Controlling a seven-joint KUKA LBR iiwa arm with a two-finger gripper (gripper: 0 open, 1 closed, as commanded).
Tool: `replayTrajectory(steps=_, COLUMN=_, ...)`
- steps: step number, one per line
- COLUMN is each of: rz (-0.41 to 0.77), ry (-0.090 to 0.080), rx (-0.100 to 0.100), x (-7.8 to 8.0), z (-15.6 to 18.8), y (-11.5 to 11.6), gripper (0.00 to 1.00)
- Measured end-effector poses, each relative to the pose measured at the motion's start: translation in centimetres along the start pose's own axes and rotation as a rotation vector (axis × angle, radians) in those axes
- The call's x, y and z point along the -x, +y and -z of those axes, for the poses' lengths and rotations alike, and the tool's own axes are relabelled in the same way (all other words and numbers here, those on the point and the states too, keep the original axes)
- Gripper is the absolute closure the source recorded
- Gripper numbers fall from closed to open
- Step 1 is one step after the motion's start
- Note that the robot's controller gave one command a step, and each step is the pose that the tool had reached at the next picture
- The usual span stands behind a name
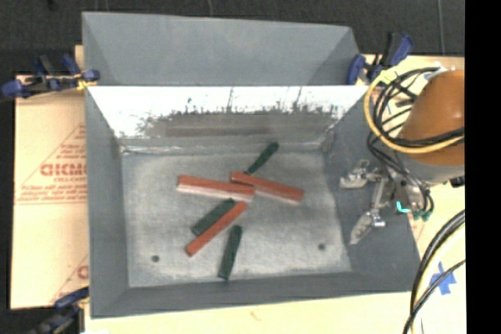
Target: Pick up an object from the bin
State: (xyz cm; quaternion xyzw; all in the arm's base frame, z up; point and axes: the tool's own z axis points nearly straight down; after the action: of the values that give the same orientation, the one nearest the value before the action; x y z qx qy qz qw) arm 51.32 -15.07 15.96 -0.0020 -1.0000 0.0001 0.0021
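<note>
Pincer [362, 203], fingers seemingly apart and empty, hangs by the grey metal bin's [103, 207] three o'clock wall; nearest red-brown flat stick [270, 189] lies at its nine o'clock, long axis pointing roughly towards it.

Pincer [358, 204] over bin's [106, 192] rt sloped wall, fingers [352, 179] spread wide. Mid-floor: heap of sticks [205, 185], 3 red-brown, 3 dk green, crossing. Nearest pincer: red-brown stick [268, 188], w/ green stick [262, 158] just behind it.
</note>
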Motion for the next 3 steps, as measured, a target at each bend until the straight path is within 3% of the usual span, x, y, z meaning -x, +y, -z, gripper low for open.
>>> replayTrajectory(steps=1, rz=0.004, ry=-0.008, rx=-0.001, x=0.2, z=0.5, y=0.1, gripper=0.0)
replayTrajectory(steps=2, rz=-0.07, ry=-0.014, rx=0.0, x=2.5, z=-6.1, y=6.1, gripper=0.0)
replayTrajectory(steps=3, rz=-0.076, ry=-0.022, rx=-0.004, x=3.3, z=-7.9, y=7.9, gripper=0.0)
